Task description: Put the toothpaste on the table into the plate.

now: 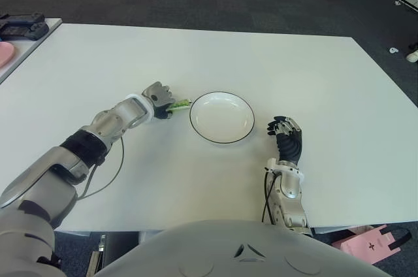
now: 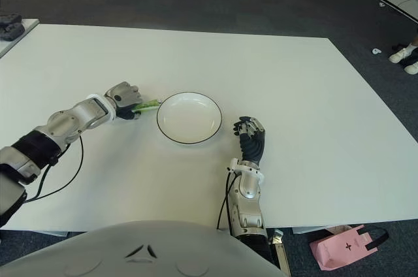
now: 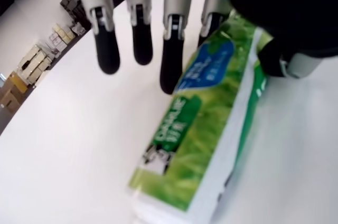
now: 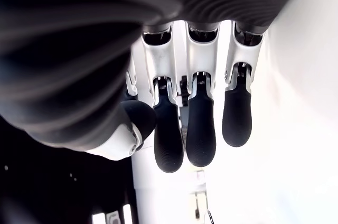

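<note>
In the left eye view our left hand [image 1: 157,96] sits on the counter [image 1: 326,81] just left of the plate [image 1: 222,117], over the green toothpaste [image 1: 180,104] box whose end pokes out toward the rim. We judge the grasp step is in hand; next comes a lift and short carry rightward over the plate. Our right hand [image 1: 286,134] shows just right of the plate.

In the left wrist view the fingers [image 3: 173,49] hang extended over the box, one touching its top; thumb at the far edge, not yet clamped.

In the right wrist view the fingers are loose, holding nothing.
</note>
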Tool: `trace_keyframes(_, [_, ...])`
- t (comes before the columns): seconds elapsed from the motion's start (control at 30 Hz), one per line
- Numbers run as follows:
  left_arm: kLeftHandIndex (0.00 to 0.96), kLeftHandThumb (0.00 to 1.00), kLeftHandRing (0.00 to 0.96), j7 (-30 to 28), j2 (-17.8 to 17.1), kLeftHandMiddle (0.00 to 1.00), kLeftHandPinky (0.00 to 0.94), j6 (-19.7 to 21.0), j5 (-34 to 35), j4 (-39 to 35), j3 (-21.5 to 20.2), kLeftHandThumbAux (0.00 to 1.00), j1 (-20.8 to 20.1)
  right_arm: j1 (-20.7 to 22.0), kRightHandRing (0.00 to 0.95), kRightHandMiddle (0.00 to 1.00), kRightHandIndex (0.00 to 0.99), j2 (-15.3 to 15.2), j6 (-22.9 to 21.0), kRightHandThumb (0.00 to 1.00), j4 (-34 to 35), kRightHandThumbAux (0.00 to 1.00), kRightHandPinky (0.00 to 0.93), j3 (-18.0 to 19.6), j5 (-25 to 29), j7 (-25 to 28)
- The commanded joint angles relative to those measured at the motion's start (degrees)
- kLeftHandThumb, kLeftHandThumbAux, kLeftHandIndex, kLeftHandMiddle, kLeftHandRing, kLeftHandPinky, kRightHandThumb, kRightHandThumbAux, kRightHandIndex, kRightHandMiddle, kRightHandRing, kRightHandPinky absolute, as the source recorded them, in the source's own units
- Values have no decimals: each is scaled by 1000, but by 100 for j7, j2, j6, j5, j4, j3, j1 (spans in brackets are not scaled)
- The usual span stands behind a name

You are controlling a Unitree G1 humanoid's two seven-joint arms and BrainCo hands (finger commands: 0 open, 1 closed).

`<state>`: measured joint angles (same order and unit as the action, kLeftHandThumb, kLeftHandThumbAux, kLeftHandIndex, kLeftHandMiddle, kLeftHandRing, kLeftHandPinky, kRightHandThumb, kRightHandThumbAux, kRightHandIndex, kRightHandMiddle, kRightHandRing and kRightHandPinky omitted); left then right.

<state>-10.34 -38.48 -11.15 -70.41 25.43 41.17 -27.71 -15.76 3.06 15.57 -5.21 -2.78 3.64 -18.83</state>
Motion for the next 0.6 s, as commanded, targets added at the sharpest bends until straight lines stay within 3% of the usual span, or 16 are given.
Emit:
trace_keyframes(0.03, [200,602,321,-412,79,302,407,-391,377,287,248,413,630,-441,548,580,434,397,-353,708,-283,722,541,17,78,6])
trace_keyframes(0.1, [265,628,381,-576,90,370,451,-442,627,330,195,422,630,-447,546,578,434,400,-332,708,-286,722,540,24,96,20])
trace_keyframes(0.13, [326,665,506,-636,91,488,558,-456,739,347,170,517,635,-449,546,577,434,403,-321,709,-288,722,541,28,104,26])
trace_keyframes(0.2, [393,706,652,-688,90,626,696,-432,945,358,96,616,672,-449,546,576,434,409,-276,709,-305,722,544,38,125,44])
trace_keyframes(0.3, [429,731,757,-498,134,731,807,-469,1274,557,-56,664,747,-446,547,576,434,426,-262,709,-315,722,546,53,128,29])
trace_keyframes(0.4, [440,743,816,-251,172,800,860,-584,1455,830,-101,682,743,-446,546,576,434,425,-302,708,-310,722,541,57,97,-10])
trace_keyframes(0.6, [444,749,854,59,256,850,878,-801,1711,1154,-151,692,696,-415,548,577,434,406,-195,708,-355,722,550,60,87,21])
